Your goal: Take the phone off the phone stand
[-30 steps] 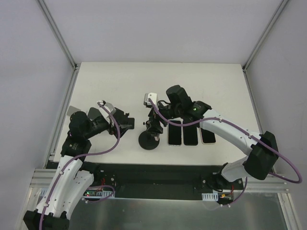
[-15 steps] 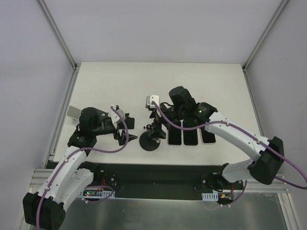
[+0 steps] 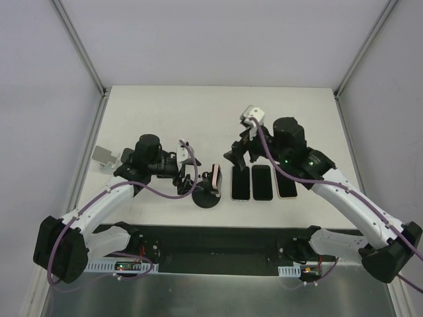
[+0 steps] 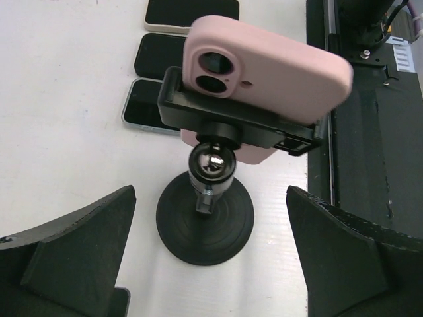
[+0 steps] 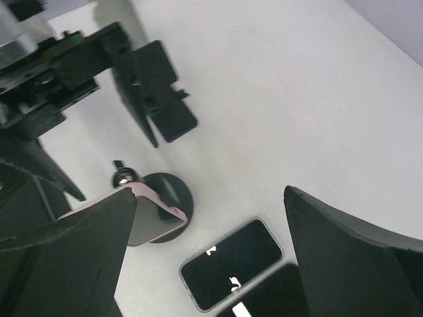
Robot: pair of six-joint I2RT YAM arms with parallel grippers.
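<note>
White surface (image 3: 165, 119) holds the phone stand (image 3: 206, 197) low centre, pink phone (image 3: 215, 178) clamped in it, three flat phones (image 3: 262, 182) just right; my left gripper (image 3: 187, 173) and right gripper (image 3: 241, 157) both gape wide

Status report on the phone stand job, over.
Both open: left gripper faces the phone stand, right gripper hangs apart from it. The pink phone sits clamped in the stand. Beside its base, three other phones lie flat.

Bright, even light falls from above. The phone stand (image 4: 206, 221) drops a soft little shadow right beside itself. The right wrist picture looks partly blurred.
</note>
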